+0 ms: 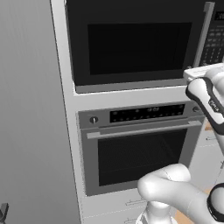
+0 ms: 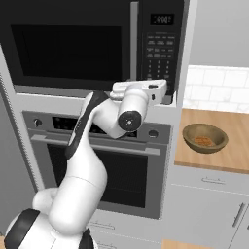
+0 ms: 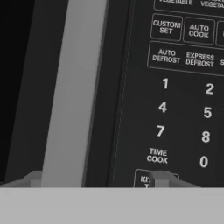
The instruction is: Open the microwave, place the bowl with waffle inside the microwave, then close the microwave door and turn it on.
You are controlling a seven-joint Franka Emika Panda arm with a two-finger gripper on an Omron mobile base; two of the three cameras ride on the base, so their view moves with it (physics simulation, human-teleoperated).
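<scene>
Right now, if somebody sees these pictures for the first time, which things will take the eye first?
First, the white arm's gripper close up against the closed microwave, its tips on either side of the grey vertical handle beside the keypad. Next, the bowl with waffle, waiting on the wooden counter at the right.

keypad [image 3: 183, 92] reads auto defrost, express defrost, time cook, digits.

From my station, the arm [image 2: 104, 119] hid part of the microwave door's [image 2: 68, 46] lower trim. The keypad [image 3: 183, 87] ran off the hand view's right edge. I could not read the display [image 2: 162, 19]; the waffle's [image 2: 203, 141] grid was too small.
</scene>
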